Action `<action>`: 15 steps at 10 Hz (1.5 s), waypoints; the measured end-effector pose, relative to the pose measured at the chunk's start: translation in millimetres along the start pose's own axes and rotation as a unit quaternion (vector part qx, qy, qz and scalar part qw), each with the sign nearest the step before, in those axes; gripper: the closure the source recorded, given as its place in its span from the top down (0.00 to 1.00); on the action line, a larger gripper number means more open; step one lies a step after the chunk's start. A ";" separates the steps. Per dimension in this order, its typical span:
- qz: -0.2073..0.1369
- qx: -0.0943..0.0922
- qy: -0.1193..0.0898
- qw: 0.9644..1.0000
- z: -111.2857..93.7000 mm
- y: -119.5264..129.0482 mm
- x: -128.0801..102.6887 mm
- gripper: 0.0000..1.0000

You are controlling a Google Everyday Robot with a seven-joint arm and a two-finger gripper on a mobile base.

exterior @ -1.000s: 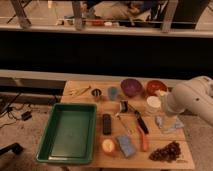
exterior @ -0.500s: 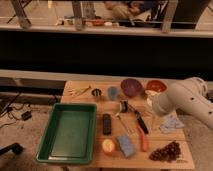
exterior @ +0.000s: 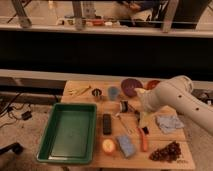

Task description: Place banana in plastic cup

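Barely started, honestly. Your banana (exterior: pixel 80 91) lies untouched at the counter's (exterior: pixel 85 100) far-left corner, with the plastic cup (exterior: pixel 113 92) near it and a metal cup (exterior: pixel 96 94) between them. The gripper (exterior: pixel 143 120) hangs over the right-middle, well apart from the banana, jaws spread and empty. You've got the grab and the drop left.

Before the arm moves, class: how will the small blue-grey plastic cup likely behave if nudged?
The plastic cup looks thin and slightly see-through, so probably light, apt to slide or tip. Standing upright near the metal cup, it might bump that. The gripper hangs further right, apart from it.
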 end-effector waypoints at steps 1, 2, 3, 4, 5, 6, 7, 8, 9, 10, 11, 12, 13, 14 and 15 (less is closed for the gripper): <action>0.000 -0.001 -0.002 1.000 0.2 0.3 -1.7 1.00; -0.002 -0.001 -0.001 1.000 0.8 -0.5 -2.7 1.00; -0.001 0.000 -0.001 1.000 0.2 -0.2 -1.4 1.00; 0.001 0.000 0.000 1.000 -0.3 0.3 0.0 1.00; -0.001 -0.001 -0.001 1.000 0.6 -0.4 -2.3 1.00; -0.001 -0.001 -0.002 1.000 0.7 -0.4 -2.7 1.00; -0.002 -0.001 -0.003 1.000 0.0 0.4 -2.9 1.00; -0.008 0.000 -0.005 1.000 1.3 0.2 -8.1 1.00; -0.017 0.001 -0.007 1.000 3.4 -1.5 -20.1 1.00; -0.023 0.001 -0.011 1.000 7.1 -2.8 -32.8 1.00; -0.034 0.003 -0.017 0.999 13.9 -6.0 -56.5 1.00; -0.041 0.005 -0.021 0.999 18.9 -8.8 -73.7 1.00; -0.051 0.007 -0.026 0.998 25.5 -13.1 -93.3 1.00; -0.059 0.011 -0.032 0.998 33.3 -20.1 -111.5 1.00; -0.066 0.018 -0.036 0.997 41.5 -32.6 -123.1 1.00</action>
